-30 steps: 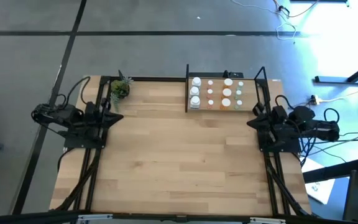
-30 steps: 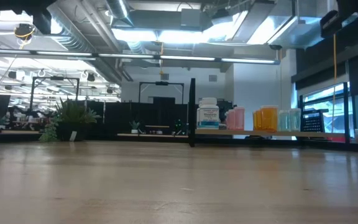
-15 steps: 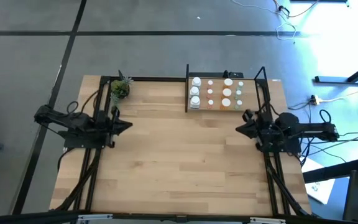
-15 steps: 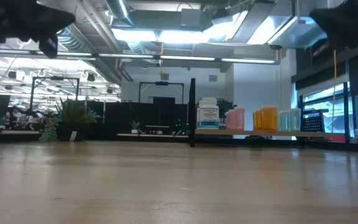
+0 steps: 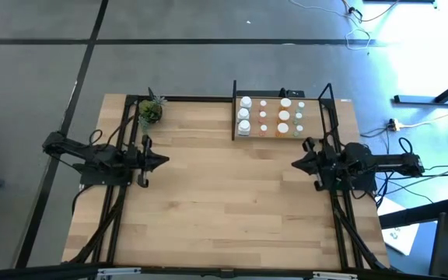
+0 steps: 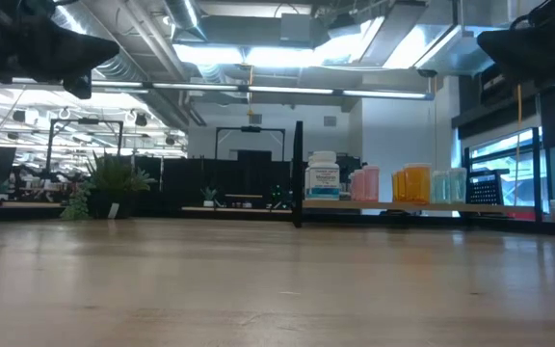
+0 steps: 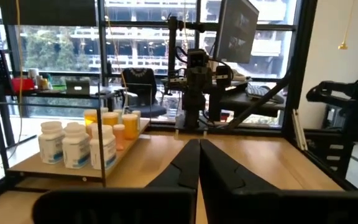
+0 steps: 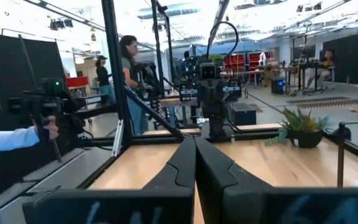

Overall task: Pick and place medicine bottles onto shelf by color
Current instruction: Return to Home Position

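Shelf: the shelf (image 5: 271, 137) stands along the table's (image 5: 224, 210) far edge, toward the far right corner, within reach of both arms.
Medicine bottles: all the medicine bottles (image 5: 284, 115) in view stand upright on the shelf; I see none lying on the table.
Colour order: in the low view the white bottles (image 6: 323, 176) stand at the end by the black post. Next come the pink bottles (image 6: 365, 184), then the orange bottles (image 6: 413, 183), then the pale blue-green bottles (image 6: 448, 185). Each colour keeps its own line, as the sorting asks.
Left gripper: the left gripper (image 5: 160, 161) hangs above the table near the left edge, pointing inward. Its 2 fingers are pressed together on nothing.
Right gripper: the right gripper (image 5: 296, 165) mirrors it near the right edge, just in front of the shelf. It is pinched closed and empty too.
Why so: closed, level and clear of the shelf, both arms look parked, not reaching.
Plant: the potted plant (image 5: 149, 112) sits at the far left corner, apart from the sorting.
Room: a person (image 8: 129, 56) stands beyond the table.
Progress: sorting appears finished; only settling the arms seems left.
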You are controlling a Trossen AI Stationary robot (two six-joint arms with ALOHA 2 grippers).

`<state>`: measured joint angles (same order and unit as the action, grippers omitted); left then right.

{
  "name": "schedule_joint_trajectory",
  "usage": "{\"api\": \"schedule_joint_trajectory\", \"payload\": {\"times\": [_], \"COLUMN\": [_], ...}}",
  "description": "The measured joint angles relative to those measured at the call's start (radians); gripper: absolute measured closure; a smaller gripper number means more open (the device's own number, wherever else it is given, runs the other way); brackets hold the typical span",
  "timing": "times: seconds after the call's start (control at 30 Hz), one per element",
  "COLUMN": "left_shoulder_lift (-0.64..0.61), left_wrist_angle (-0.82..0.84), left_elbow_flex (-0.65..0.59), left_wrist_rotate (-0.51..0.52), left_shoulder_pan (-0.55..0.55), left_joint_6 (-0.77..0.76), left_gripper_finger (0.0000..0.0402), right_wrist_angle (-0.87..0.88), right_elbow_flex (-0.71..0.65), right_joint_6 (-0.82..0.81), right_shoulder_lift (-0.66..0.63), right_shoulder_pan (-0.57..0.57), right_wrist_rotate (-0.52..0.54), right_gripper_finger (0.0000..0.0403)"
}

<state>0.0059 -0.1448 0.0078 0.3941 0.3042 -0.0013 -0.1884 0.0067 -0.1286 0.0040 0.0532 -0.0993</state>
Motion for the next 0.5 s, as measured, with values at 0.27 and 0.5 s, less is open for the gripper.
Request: {"api": "schedule_joint_trajectory", "payload": {"times": [0.27,0.5], "left_shoulder_lift": [0.0,0.0], "left_wrist_angle": [0.0,0.001], "left_elbow_flex": [0.0,0.0], "left_wrist_rotate": [0.007,0.007], "left_shoulder_pan": [0.0,0.0], "left_joint_6": [0.005,0.005], "left_gripper_finger": [0.0388,0.038], "right_wrist_angle": [0.019,0.028], "right_elbow_flex": [0.0,0.0], "right_joint_6": [0.084,0.082], "right_shoulder_lift": [0.0,0.0], "right_shoulder_pan": [0.0,0.0], "right_wrist_rotate": [0.026,0.027], "right_gripper_finger": [0.0392,0.0385]}}
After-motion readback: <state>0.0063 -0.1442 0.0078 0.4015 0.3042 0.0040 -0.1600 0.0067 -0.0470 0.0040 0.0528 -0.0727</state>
